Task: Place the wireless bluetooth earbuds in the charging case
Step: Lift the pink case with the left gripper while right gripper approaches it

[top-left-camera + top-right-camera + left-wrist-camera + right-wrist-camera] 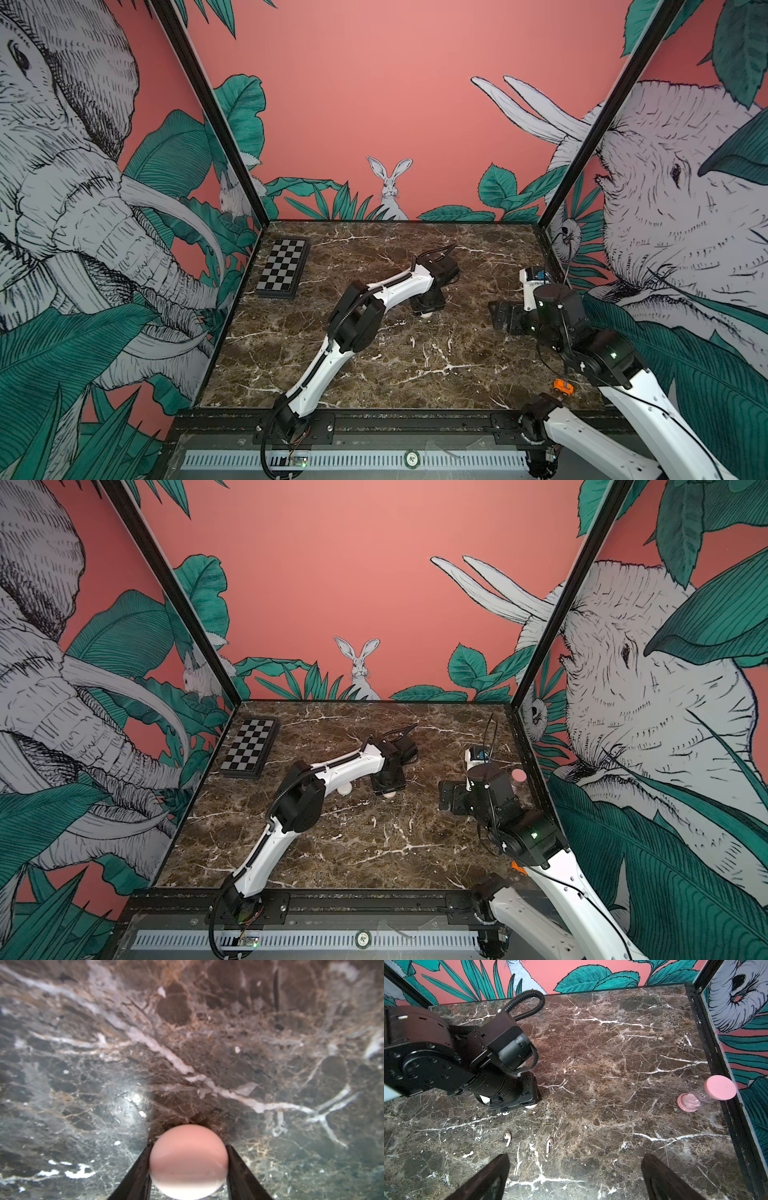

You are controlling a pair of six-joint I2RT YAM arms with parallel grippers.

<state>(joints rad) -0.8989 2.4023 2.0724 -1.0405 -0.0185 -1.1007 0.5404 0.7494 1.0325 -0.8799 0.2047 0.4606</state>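
The marble surface [457, 266] fills the floor of the walled cell. The left arm [332, 357] reaches from the front edge to the middle of it. The right arm [648, 407] bends in over the right side.

A chessboard [282, 268] lies flat in the back left corner, well apart from everything else.

A pink hourglass [707, 1093] stands by the right wall, near the right arm.

The left pincer [189, 1145] points down at the middle of the surface. Its two dark fingers [143, 1167] lie against opposite sides of the round case [188, 1161], so it is closed on it. The case is pale pink to white and smooth. In both top views only its white edge shows under the pincer, low on the surface.

The right pincer [575, 1156] hangs above the right half of the surface with its jaws spread wide and nothing between them.

A round white piece [345, 788] sits just beside the left arm; I cannot tell what it is.

A small orange piece [563, 387] lies at the front right, by the right arm.

The earbuds [507, 1138] lie on the bare surface near each other but not touching, between the two arms. They are in front of the left pincer and apart from the case.
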